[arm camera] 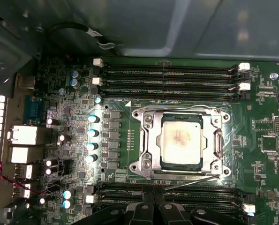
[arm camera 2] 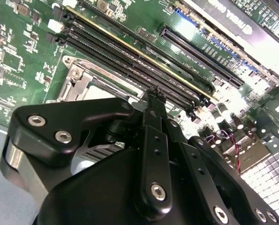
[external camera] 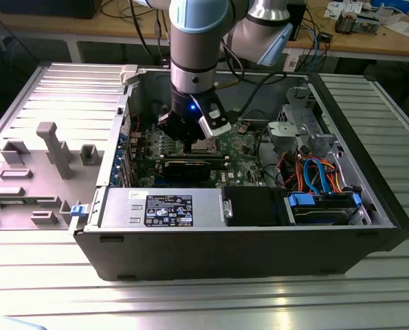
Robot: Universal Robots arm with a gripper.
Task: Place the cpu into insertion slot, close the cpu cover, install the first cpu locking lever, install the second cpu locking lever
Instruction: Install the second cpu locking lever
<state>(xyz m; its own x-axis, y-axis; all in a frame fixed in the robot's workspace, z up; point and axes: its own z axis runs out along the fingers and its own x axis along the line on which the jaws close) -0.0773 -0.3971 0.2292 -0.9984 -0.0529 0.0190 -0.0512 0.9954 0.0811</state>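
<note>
I see the cpu point(arm camera: 180, 139) seated under the closed cpu cover point(arm camera: 217, 140), my tool point(arm camera: 153, 202) clenched empty nearby.

Ribbed metal table point(external camera: 369, 302), perhaps wooden benches point(external camera: 80, 27)

The silver-topped cpu point(arm camera: 181, 140) lies flat in the insertion slot point(arm camera: 147, 122), the cpu cover point(arm camera: 217, 143) apparently closed around it.
</note>
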